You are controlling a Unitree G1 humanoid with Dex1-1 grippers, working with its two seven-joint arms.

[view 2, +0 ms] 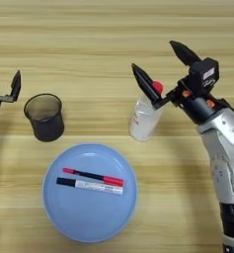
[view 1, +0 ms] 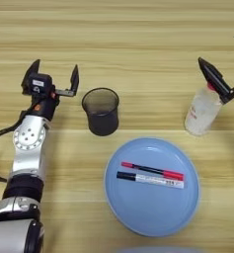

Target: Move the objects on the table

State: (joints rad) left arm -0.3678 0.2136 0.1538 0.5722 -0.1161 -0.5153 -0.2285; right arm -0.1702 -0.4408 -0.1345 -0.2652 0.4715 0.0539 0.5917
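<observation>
A wide light wooden table with horizontal grain stripes fills both views; no room shows beyond it.

In the left eye view, a round light-blue plate lies low on the table, right of middle. Two markers rest side by side on it: a red-and-black marker farther from the robot and a black-and-white marker just nearer. A dark translucent cup stands upright just beyond the plate's left rim. The left gripper sits just left of the cup, fingers spread wide with nothing between them. Beyond the plate's right rim stands a clear plastic bottle. Only part of the right gripper shows here, cut off by the picture's edge.

In the right eye view, the right gripper hangs over the bottle's top, fingers parted, one finger slanting across the red cap and partly hiding it. Whether that finger touches the cap is unclear. The bottle stands beyond the plate's right rim. The left gripper is mostly cut off at the left edge, beside the cup.
</observation>
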